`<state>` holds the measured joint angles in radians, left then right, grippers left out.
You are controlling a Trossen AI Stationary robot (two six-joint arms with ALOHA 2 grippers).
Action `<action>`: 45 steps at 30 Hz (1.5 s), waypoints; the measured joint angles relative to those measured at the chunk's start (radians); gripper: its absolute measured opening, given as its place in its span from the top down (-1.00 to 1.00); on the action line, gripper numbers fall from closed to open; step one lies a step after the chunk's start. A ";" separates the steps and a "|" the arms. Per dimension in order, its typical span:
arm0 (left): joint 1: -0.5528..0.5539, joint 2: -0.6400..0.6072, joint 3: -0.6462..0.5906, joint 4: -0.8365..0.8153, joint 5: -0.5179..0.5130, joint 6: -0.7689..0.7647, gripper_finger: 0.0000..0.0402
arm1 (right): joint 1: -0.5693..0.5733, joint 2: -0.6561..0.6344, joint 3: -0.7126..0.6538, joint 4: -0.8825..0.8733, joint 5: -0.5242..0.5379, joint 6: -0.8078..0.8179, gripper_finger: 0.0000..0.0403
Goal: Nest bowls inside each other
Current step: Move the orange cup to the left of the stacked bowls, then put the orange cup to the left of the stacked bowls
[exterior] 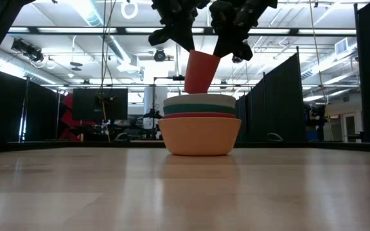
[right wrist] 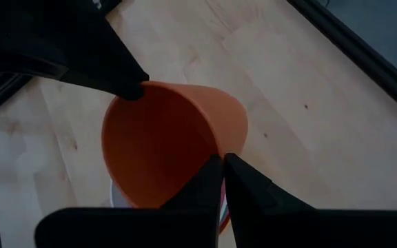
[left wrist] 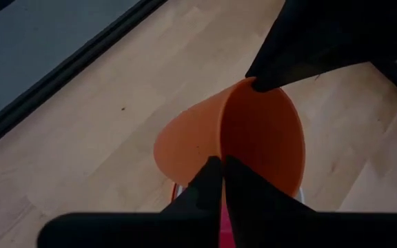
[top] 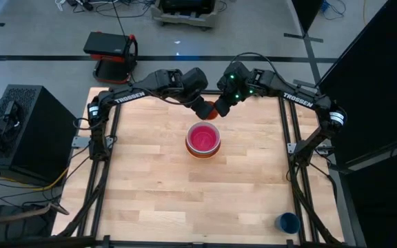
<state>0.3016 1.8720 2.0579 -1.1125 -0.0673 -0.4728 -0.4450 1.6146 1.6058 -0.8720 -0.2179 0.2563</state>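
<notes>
Several bowls stand nested at the table's middle: yellow-orange bowl (exterior: 201, 136) at the bottom, then red-orange (exterior: 201, 116), teal (exterior: 198, 106) and white (exterior: 198, 97), with the pink bowl (top: 203, 137) innermost. A small orange cup (exterior: 202, 72) hangs mouth up, a little tilted, just above the stack's far side. My left gripper (left wrist: 220, 160) and my right gripper (right wrist: 223, 158) are both shut on its rim, on opposite sides. My left gripper pinches the cup's rim (left wrist: 218, 141), one finger inside the cup and one outside, slanting down from the far left. The cup is clear of the table. My right gripper pinches the opposite side of the rim (right wrist: 230, 140) the same way, one finger inside and one outside, slanting down from the far right.
A dark blue cup (top: 288, 222) stands near the table's near right corner. The wooden tabletop (top: 150, 172) lies bare around the stack. Black frame rails (top: 102, 172) run along the left and right edges.
</notes>
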 joint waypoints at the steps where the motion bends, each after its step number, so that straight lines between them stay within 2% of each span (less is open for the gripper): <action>1: 0.000 0.000 0.000 0.000 0.000 0.000 1.00 | 0.000 0.000 0.000 0.001 -0.002 -0.003 1.00; 5: 0.000 -0.001 0.000 0.000 0.000 0.000 1.00 | 0.000 0.000 0.000 0.007 -0.004 -0.010 0.96; 22: 0.007 -0.001 0.000 0.002 0.004 0.003 1.00 | 0.000 0.000 0.000 0.048 0.013 -0.025 0.19; 26: 0.007 -0.001 0.000 -0.009 0.004 0.009 1.00 | -0.001 0.000 0.000 0.048 0.013 -0.025 0.17; 30: 0.007 -0.001 0.000 -0.016 0.016 0.018 1.00 | -0.001 0.000 0.000 0.049 0.010 -0.025 0.24; 35: 0.000 0.000 0.000 -0.114 0.182 0.036 1.00 | -0.007 -0.003 0.000 0.066 -0.015 -0.025 0.29; 45: -0.096 0.025 0.000 -0.050 0.206 0.042 0.94 | -0.066 -0.004 0.000 0.061 -0.034 -0.040 0.18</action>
<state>0.2056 1.8973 2.0581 -1.1629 0.1391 -0.4304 -0.5115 1.6108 1.6058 -0.8106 -0.2518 0.2163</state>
